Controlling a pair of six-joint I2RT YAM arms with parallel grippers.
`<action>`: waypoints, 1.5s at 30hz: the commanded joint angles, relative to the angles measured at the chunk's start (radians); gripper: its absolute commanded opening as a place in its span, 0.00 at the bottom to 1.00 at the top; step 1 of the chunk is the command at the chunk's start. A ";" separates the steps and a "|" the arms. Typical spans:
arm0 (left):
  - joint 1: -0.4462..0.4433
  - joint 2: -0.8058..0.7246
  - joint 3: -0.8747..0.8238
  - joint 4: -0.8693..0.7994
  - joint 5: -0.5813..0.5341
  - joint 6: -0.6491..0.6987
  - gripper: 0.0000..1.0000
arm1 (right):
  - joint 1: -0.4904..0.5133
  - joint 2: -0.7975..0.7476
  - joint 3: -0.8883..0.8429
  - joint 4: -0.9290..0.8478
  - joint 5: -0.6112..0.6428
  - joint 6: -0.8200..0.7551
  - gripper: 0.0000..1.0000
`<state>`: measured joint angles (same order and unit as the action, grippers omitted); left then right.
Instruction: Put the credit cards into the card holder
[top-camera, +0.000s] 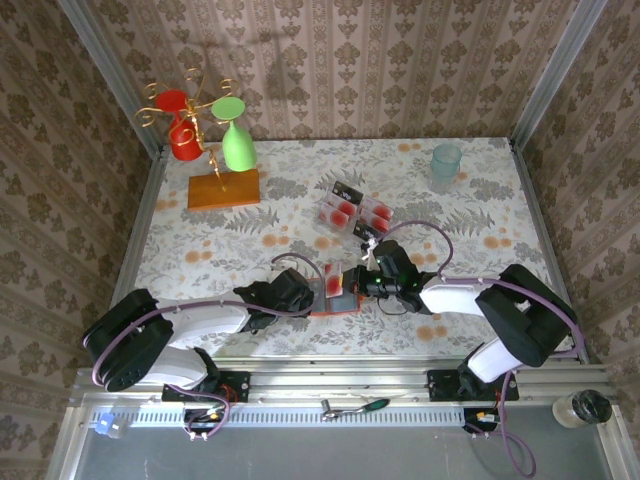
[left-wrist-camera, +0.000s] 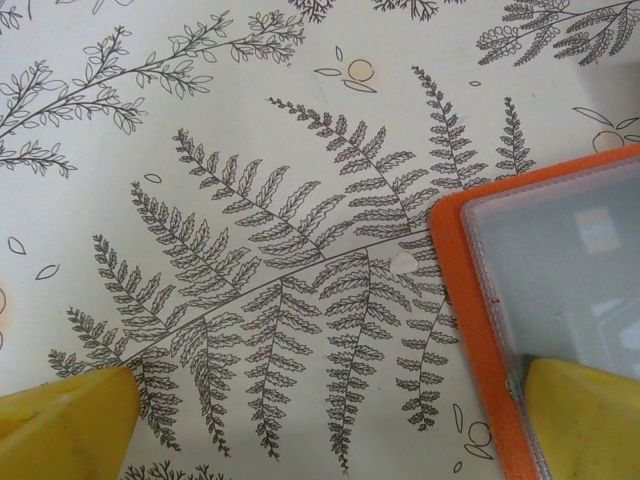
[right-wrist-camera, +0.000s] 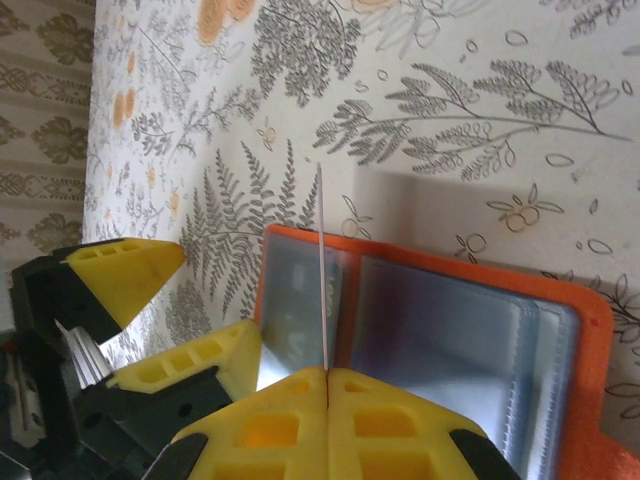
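The orange card holder (right-wrist-camera: 480, 330) lies open, grey-blue pockets up, beneath the right tool (right-wrist-camera: 327, 378), which pinches one credit card (right-wrist-camera: 322, 260) edge-on over its fold; other credit cards (top-camera: 352, 214) lie heaped beyond it.

The top external camera is looking down on the card holder (top-camera: 335, 311) from high above its near side. Both wrist cameras are sharing it close up, the left facing steeply downward and the right looking obliquely across it.

Red cup (top-camera: 183, 140) and green glass (top-camera: 237, 148) are hanging from gold wire stand (top-camera: 222, 190), back left. Pale blue cup (top-camera: 446, 161) is standing back right
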<state>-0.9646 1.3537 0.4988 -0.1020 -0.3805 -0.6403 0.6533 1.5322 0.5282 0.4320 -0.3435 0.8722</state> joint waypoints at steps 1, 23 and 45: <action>-0.009 0.012 -0.018 -0.017 -0.023 -0.021 1.00 | 0.010 0.021 -0.019 0.046 0.027 0.016 0.00; -0.008 0.016 -0.021 -0.010 -0.021 -0.023 1.00 | 0.046 0.023 -0.090 0.058 0.043 0.034 0.00; -0.009 0.024 -0.021 -0.005 -0.021 -0.023 1.00 | 0.067 0.039 -0.062 -0.005 0.036 0.039 0.00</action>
<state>-0.9684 1.3598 0.4969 -0.0933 -0.3908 -0.6552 0.7101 1.5772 0.4530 0.4908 -0.3355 0.9203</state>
